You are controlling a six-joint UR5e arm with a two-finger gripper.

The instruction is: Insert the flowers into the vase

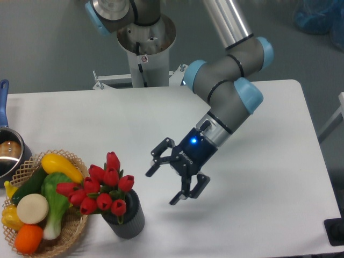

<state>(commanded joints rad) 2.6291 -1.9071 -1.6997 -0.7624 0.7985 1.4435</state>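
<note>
- One bunch of about ten red tulips (102,189) stood in the single vase (129,220) at the lower left of the frame, stems upright, blooms leaning slightly left.
- The vase was a dark grey ribbed cylinder on the white table (258,134), just right of a woven basket (72,228) of vegetables.
- The gripper (173,180) hung right of the flowers, fingers spread wide, holding nothing.
</note>
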